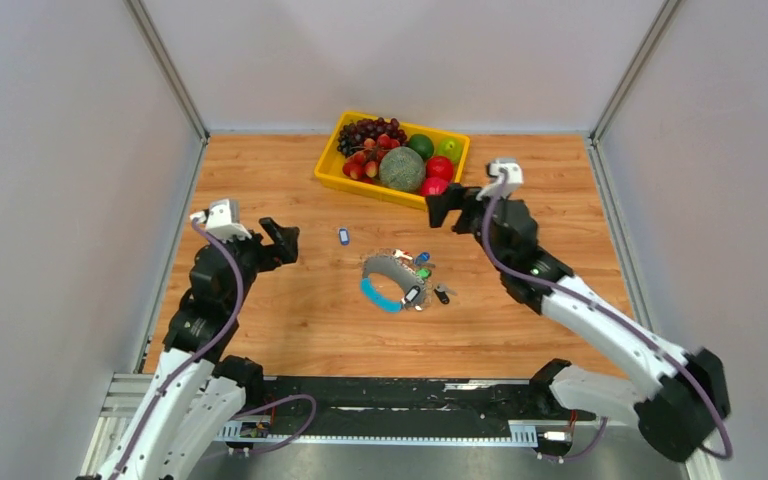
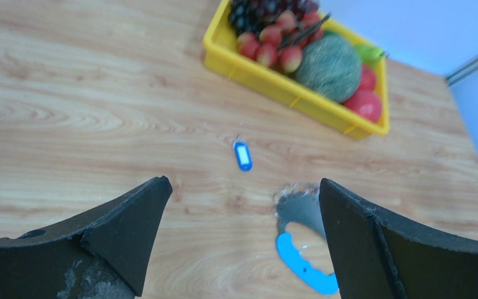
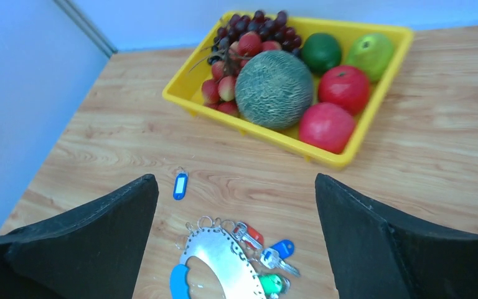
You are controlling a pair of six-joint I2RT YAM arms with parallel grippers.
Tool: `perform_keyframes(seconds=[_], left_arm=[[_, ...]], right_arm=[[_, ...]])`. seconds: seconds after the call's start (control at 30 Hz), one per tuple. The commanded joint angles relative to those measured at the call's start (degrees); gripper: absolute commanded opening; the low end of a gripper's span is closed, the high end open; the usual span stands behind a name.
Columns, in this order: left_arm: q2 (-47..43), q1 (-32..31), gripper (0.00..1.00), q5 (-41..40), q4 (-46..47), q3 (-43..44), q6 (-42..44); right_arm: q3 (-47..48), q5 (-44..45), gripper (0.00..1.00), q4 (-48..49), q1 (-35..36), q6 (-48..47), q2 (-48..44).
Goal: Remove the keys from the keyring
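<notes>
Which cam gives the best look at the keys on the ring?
Right wrist: the keys fan out beside the ring, red, blue and green heads distinct. Top external shows them whole but tiny. Left wrist catches only part of the ring, blurred, behind a finger.

I read table [image 1: 290,320] as matt wood grain; tray [image 1: 360,187] glossy plastic; keyring [image 3: 227,255] shiny metal, band [image 3: 175,281] smooth plastic.

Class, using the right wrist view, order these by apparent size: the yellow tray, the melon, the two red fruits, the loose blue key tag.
1. yellow tray
2. melon
3. rear red fruit and front red fruit: look alike, not ranked
4. loose blue key tag
</notes>
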Motion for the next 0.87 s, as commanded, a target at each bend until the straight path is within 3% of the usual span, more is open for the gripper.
perform_keyframes(seconds=[0.0, 0.17, 0.33, 0.53, 0.83], left_arm=[[-6.2, 0.0, 1.0, -0.5, -3.8, 5.6, -0.6], [-8.7, -0.1, 1.0, -3.2, -10.3, 9.5, 1.6], [-9.6, 0.0, 1.0, -6.6, -13.2, 7.4, 2.2], [-10.1, 0.0, 1.0, -6.0, -13.9, 6.0, 2.0], [-9.0, -0.1, 1.0, -5.8, -14.3, 6.1, 1.6]], right_arm=[[-6.2, 7.1, 1.0, -10.9, -0.4, 1.0, -15.9], [-9.1, 9.6, 1.0, -18.3, -0.5, 0.8, -33.9], [-10.0, 14.6, 1.0, -26.5, -0.5, 0.9, -44.1], [-11.0, 16.9, 1.0, -33.4, -0.5, 3.1, -49.1], [-10.6, 16.6, 1.0, -35.5, -0.5, 4.8, -50.5]])
